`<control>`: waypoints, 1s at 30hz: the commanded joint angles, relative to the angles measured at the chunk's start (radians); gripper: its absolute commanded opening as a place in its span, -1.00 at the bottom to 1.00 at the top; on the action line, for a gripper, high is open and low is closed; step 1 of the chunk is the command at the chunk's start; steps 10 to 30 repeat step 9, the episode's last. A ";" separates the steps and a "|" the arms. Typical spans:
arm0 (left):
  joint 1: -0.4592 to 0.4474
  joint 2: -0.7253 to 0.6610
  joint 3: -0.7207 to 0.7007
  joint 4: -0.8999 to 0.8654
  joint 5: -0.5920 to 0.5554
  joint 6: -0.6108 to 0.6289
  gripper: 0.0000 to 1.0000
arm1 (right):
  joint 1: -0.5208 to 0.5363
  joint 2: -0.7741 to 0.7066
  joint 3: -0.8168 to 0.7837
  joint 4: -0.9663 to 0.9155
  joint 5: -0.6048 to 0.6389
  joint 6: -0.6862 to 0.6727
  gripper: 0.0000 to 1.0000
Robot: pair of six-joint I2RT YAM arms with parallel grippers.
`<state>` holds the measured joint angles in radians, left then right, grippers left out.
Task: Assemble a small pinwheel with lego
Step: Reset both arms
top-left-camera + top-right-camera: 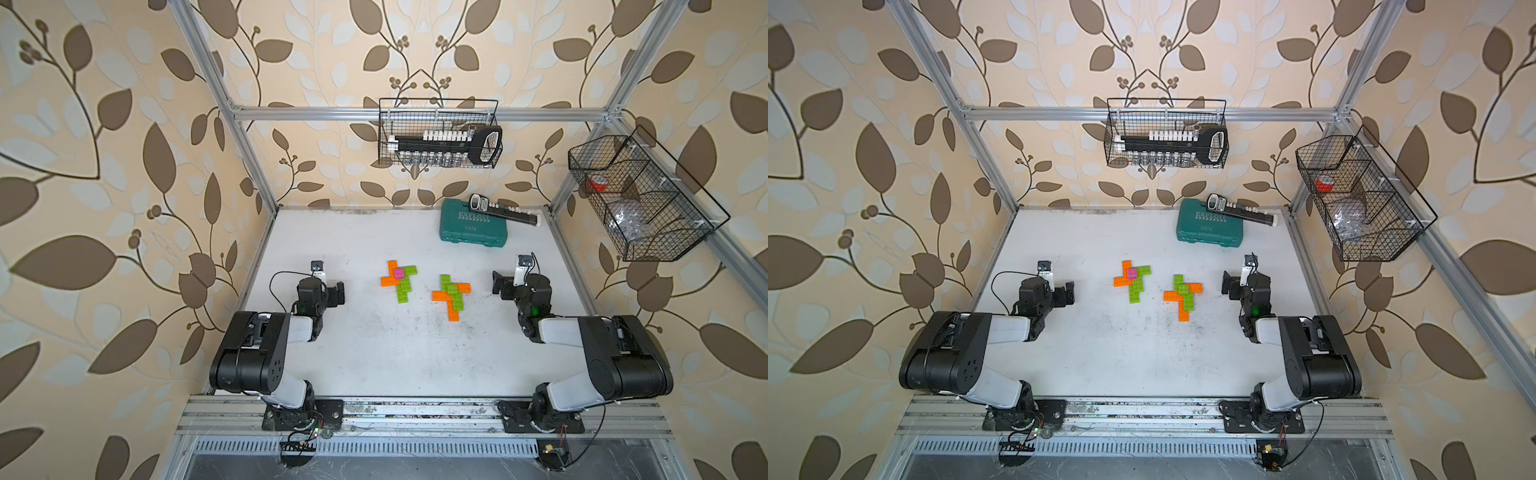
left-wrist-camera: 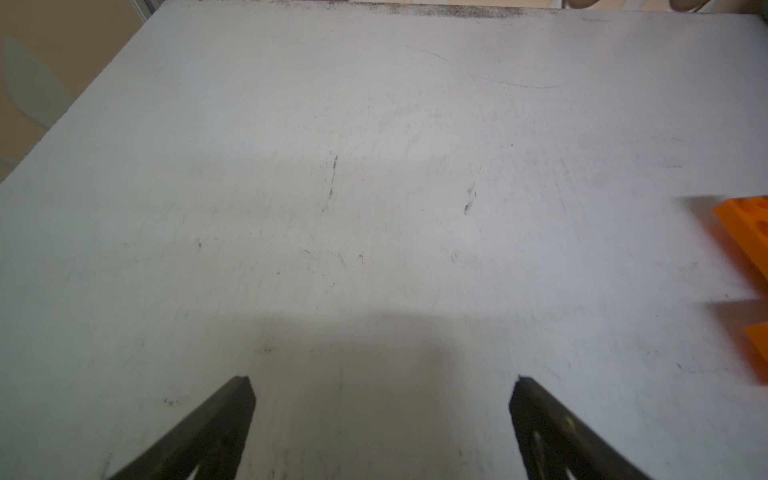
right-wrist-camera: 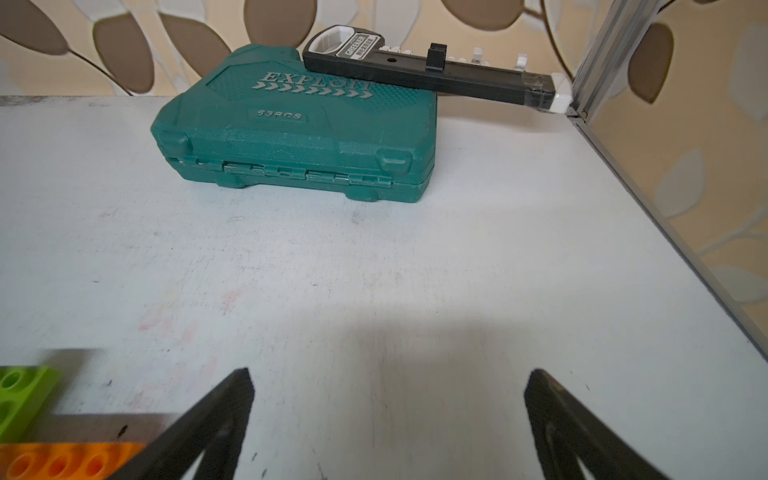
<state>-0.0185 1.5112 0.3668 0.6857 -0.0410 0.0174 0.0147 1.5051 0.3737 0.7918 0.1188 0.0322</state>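
You're in a robot lab cell: an aluminium frame (image 1: 311,113) lined with leaf-print wallpaper (image 1: 104,208), wire baskets (image 1: 390,124) hung from it, and two arms (image 1: 249,353) bolted to a rail (image 1: 415,409) by a scuffed white table (image 1: 374,353).

The left arm (image 1: 253,353) rises from its base at 7 o'clock on the tabletop (image 1: 395,357), elbow folded and forearm reaching toward 12 o'clock. Its jaws stand wide apart, nothing between them, low over the tabletop. The right arm (image 1: 619,357), based at 5 o'clock, mirrors that pose, jaws likewise spread and empty.
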 commanded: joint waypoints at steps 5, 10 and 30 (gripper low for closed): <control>0.006 0.002 0.043 0.025 0.030 -0.017 0.98 | -0.002 0.000 -0.001 0.024 -0.011 -0.011 0.96; 0.012 -0.019 0.020 0.049 0.047 -0.011 0.98 | -0.003 0.001 -0.001 0.024 -0.011 -0.011 0.97; 0.012 -0.019 0.020 0.049 0.047 -0.011 0.98 | -0.003 0.001 -0.001 0.024 -0.011 -0.011 0.97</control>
